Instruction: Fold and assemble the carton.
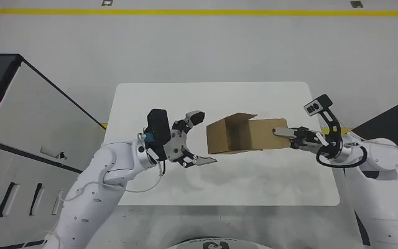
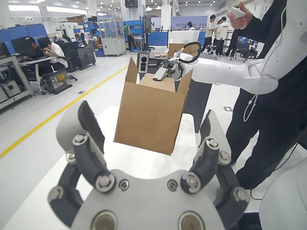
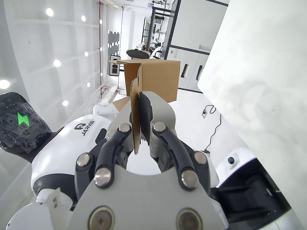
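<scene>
A brown cardboard carton (image 1: 239, 135) hangs above the middle of the white table (image 1: 186, 106), opened into a box shape with its flaps standing out. My right gripper (image 1: 277, 132) is shut on one flap at the carton's right end; in the right wrist view the flap edge (image 3: 134, 120) sits pinched between the pads. My left gripper (image 1: 200, 138) is open just left of the carton, apart from it. From the left wrist the carton (image 2: 150, 116) appears ahead between the spread fingers (image 2: 92, 125), with its open top facing up.
A dark-framed cabinet (image 1: 37, 118) stands left of the table. A yellow floor line (image 1: 199, 11) runs behind it. A person in dark clothes (image 2: 271, 111) stands close by the table's right side, holding a small device.
</scene>
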`<act>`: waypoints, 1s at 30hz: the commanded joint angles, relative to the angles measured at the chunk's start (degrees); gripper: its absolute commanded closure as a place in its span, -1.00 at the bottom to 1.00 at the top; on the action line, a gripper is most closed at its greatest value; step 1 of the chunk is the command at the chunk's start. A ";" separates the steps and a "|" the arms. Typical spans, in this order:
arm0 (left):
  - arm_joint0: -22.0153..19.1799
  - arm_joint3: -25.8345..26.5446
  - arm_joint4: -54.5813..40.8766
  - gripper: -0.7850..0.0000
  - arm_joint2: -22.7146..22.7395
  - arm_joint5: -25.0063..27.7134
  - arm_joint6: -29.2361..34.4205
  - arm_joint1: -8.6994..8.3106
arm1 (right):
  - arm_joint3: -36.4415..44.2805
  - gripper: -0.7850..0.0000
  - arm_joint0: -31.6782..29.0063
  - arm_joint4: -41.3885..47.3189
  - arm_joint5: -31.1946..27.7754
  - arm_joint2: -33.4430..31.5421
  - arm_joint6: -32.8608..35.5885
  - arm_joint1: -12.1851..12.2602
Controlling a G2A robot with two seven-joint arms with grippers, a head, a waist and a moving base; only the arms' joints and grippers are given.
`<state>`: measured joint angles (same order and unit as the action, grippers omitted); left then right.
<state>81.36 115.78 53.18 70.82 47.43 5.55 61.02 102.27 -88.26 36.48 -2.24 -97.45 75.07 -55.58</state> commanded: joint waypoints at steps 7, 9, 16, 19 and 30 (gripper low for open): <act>-0.02 0.12 0.12 -1.00 0.05 0.02 0.06 -0.01 | -0.01 1.00 -0.01 0.02 -0.01 -0.01 0.01 0.01; -0.02 0.18 0.38 -1.00 0.02 -0.12 0.28 -0.02 | 0.06 1.00 -0.05 -0.01 0.00 0.05 -0.36 -0.01; 0.22 4.44 7.56 -1.00 0.19 -3.62 7.65 -0.38 | 4.74 1.00 -0.11 -6.48 1.60 -0.77 -3.28 0.49; 0.66 5.86 9.35 -1.00 0.58 -4.74 10.14 -0.56 | 7.02 1.00 -0.08 -9.69 3.57 -1.85 -3.64 0.87; 0.85 7.71 10.35 -1.00 0.18 -6.05 15.59 -0.87 | 12.63 1.00 0.65 -15.93 9.42 -2.92 -3.48 1.85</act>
<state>82.22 123.51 63.51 70.99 41.34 21.17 60.14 114.87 -87.64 20.45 7.27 -100.36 71.61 -53.72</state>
